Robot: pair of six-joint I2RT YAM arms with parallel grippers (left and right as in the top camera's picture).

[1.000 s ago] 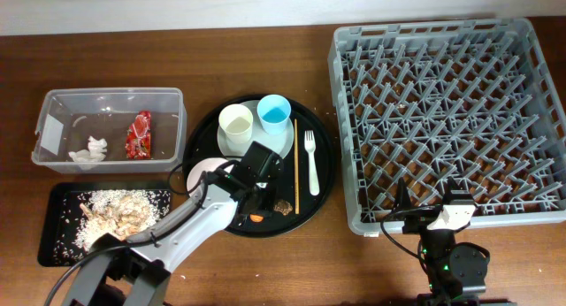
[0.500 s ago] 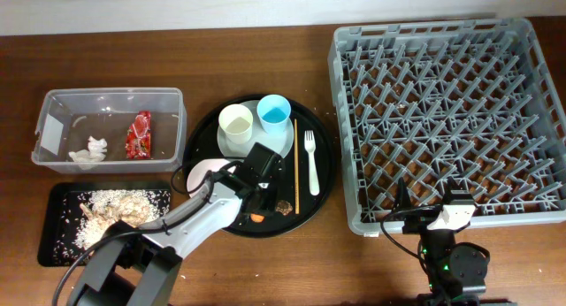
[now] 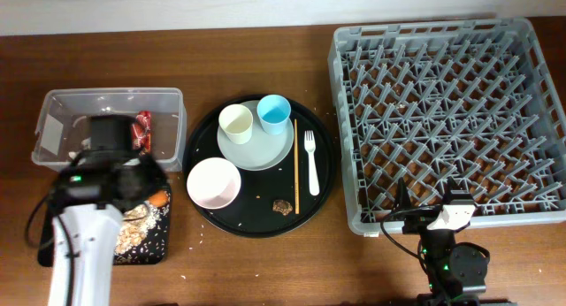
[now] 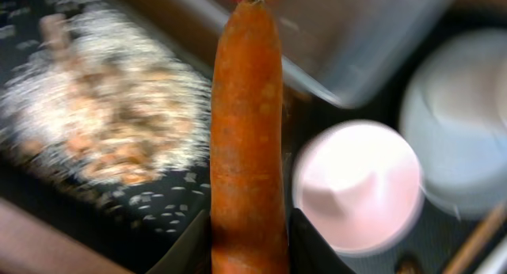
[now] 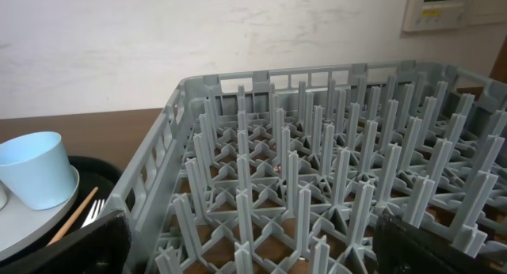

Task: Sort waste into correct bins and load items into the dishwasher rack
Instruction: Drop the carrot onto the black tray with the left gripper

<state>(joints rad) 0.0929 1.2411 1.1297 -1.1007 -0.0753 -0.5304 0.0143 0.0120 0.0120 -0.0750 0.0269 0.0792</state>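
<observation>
My left gripper [image 4: 247, 254] is shut on the orange carrot [image 4: 245, 131] and holds it over the shallow black tray [image 3: 164, 244], above the rice scraps [image 4: 103, 123]. In the overhead view the carrot [image 3: 159, 198] shows at the tray's right end. The clear tub [image 3: 53, 107] holds the red wrapper [image 3: 141, 129]; my arm hides the tissue. The cream cup [image 3: 236, 123], blue cup [image 3: 274, 113], plate [image 3: 265, 151], white bowl [image 3: 213, 183], fork [image 3: 310, 160], stick [image 3: 295, 164] and brown lump [image 3: 283, 205] lie on the round tray. My right gripper [image 5: 253, 242] is open at the grey rack's [image 3: 442, 111] front edge.
The large round black tray [image 3: 323, 178] sits between the bins and the rack. Crumbs lie on the wooden table by the tray's left side. A wall runs along the table's far edge.
My left arm has swung left from the round tray to over the shallow black tray, carrying the carrot with it. The white bowl is now uncovered. The right arm has not moved.
</observation>
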